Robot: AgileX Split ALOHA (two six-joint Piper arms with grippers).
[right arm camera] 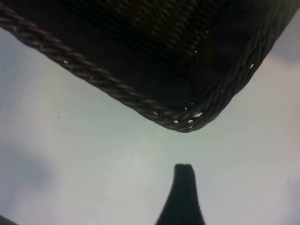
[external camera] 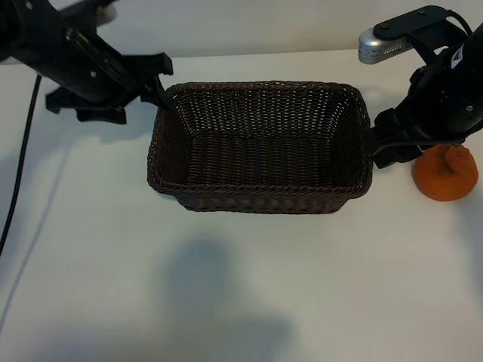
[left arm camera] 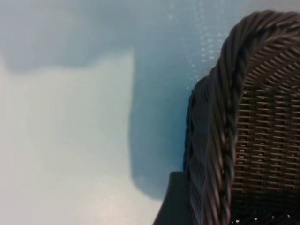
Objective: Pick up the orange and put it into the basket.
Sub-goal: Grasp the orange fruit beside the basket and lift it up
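Observation:
The orange sits on the white table to the right of the basket, with its knob up and the right arm partly covering it. My right gripper hangs open between the orange and the basket's right end, holding nothing. In the right wrist view one dark finger points at the basket's corner. My left gripper is open at the basket's back left corner. In the left wrist view one finger lies just outside the braided rim. The basket is empty.
A black cable runs down the table's left side. A silver camera housing sits on the right arm above the basket's back right corner. Bare white table spreads in front of the basket.

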